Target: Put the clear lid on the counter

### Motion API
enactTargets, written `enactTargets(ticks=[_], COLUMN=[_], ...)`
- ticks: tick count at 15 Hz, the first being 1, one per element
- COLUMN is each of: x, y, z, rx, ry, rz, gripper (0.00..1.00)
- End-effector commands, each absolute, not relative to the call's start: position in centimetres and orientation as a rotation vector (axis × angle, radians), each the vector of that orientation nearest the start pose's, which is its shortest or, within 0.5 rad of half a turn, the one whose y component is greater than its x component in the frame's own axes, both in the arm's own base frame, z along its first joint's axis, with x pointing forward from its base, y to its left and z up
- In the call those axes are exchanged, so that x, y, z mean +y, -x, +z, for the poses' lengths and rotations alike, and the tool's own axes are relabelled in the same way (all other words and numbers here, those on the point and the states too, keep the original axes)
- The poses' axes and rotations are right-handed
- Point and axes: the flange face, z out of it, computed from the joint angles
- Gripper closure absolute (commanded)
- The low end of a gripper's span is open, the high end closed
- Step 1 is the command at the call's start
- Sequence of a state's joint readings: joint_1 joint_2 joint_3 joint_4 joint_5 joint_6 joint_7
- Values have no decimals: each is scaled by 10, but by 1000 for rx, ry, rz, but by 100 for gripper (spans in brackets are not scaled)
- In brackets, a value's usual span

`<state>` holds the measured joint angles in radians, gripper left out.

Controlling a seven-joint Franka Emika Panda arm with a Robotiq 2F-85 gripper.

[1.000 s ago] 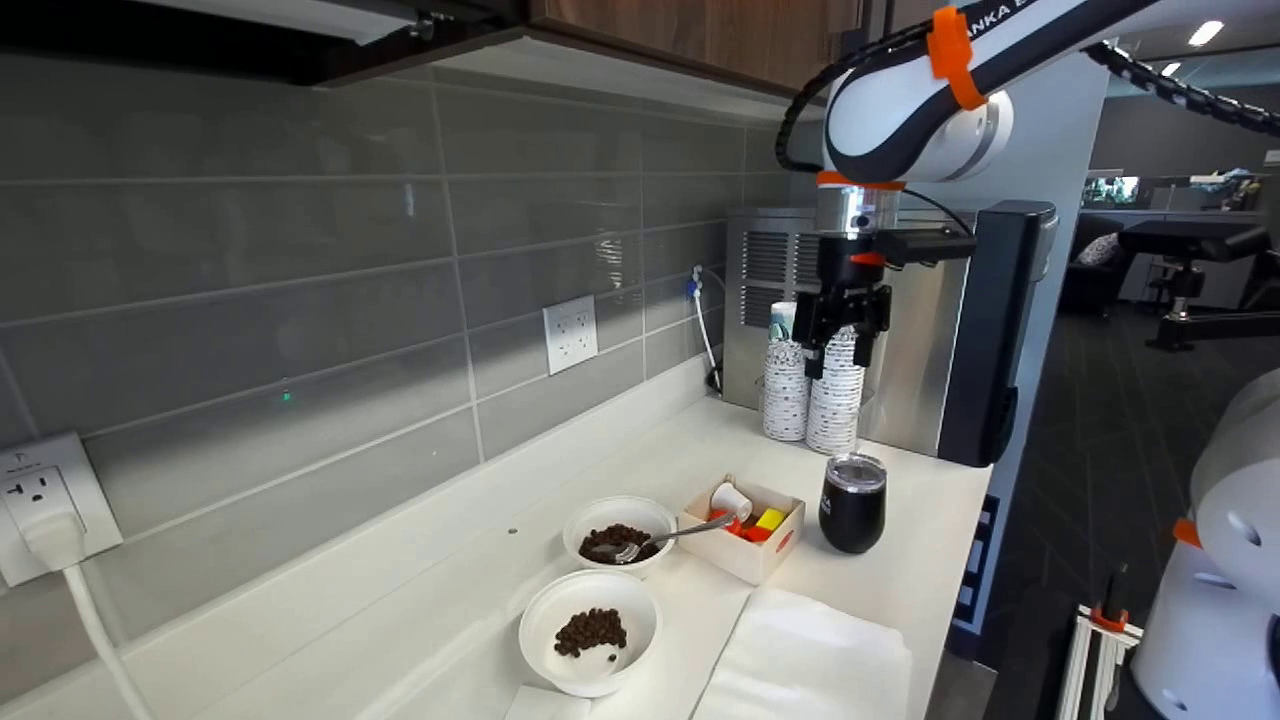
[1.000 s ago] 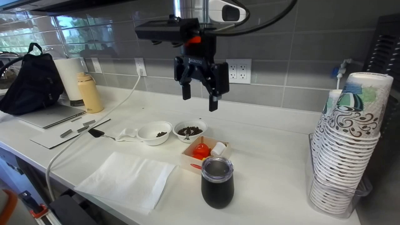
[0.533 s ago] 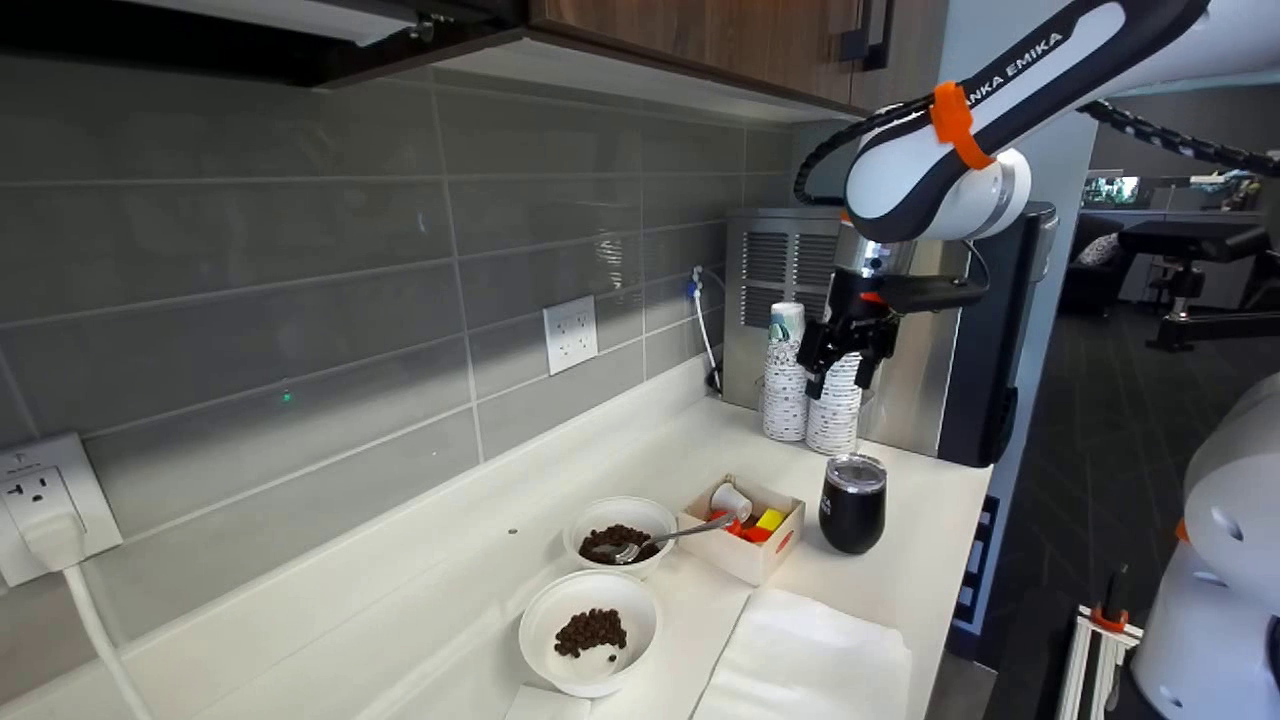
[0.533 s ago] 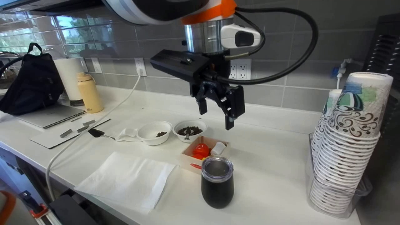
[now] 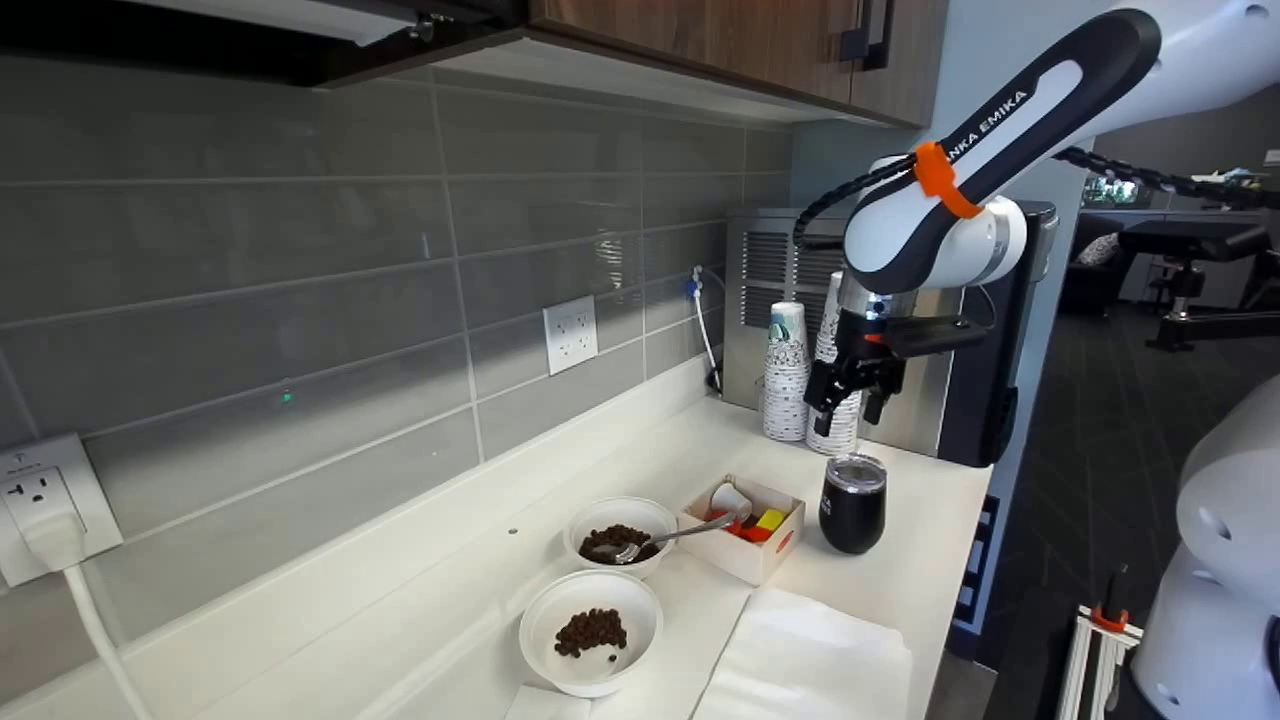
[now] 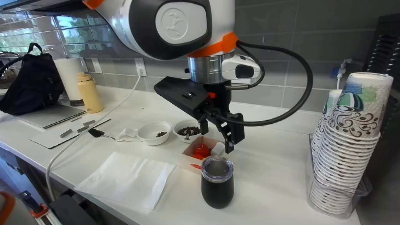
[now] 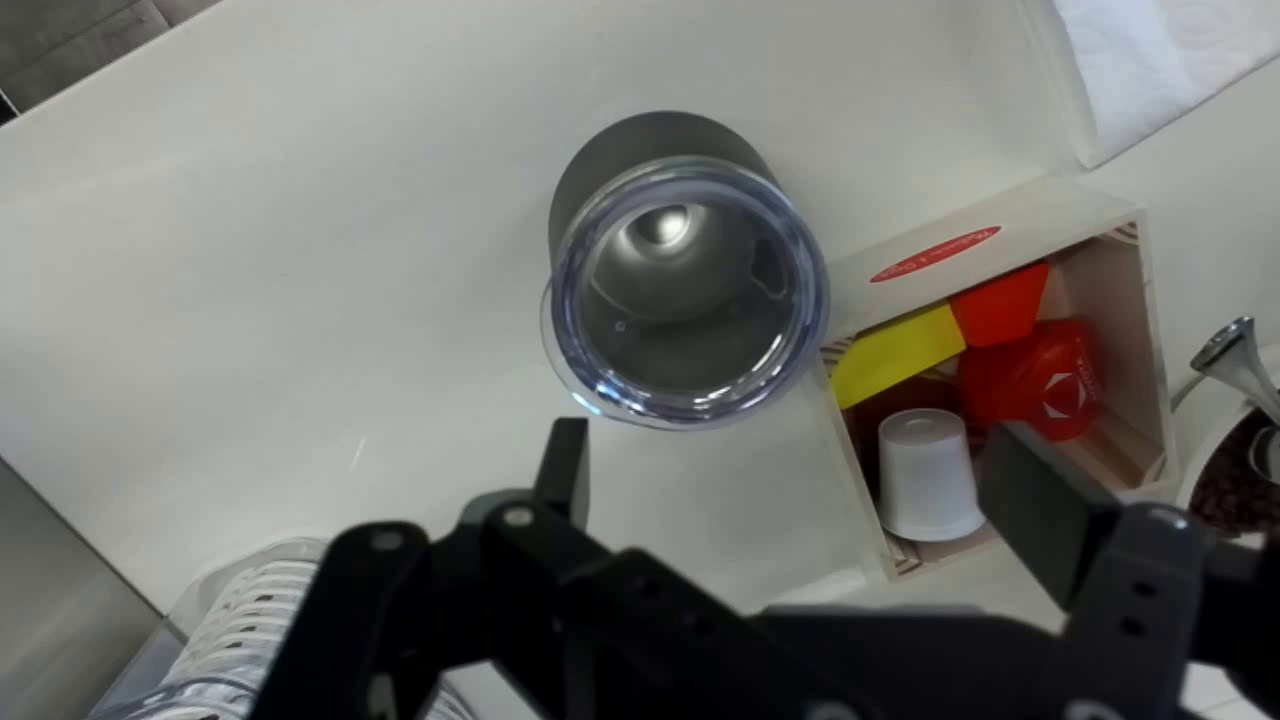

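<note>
"See the clear lid (image 7: 690,292)?"

"Yes! Sits on top of the dark cup (image 6: 217,193) on the counter (image 6: 265,187), near a small box (image 5: 735,553)."

"And the gripper (image 6: 217,141)?"

"Hangs a bit higher, near the cup, with jaws spread wide apart."

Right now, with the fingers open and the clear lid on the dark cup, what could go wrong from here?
The clear lid sits on the dark cup, so pulling at it might lift or tip the whole cup. In the wrist view, one of the fingers overlaps the open box beside the cup; coming straight down could bump it. Round and smooth-looking, the lid could also slip from the fingers.
</note>
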<state>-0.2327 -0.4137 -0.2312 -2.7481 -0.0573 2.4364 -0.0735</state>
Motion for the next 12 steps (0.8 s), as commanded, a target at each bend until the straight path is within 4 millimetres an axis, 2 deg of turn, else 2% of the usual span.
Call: enactTargets(ticks=[1, 8, 12], x=[-175, -181, -182], y=[-346, -349, -350], z=[332, 295, 284], rx=[549, 583, 592], ry=[3089, 3085, 3086], rz=[-153, -58, -27], gripper=[0, 0, 0])
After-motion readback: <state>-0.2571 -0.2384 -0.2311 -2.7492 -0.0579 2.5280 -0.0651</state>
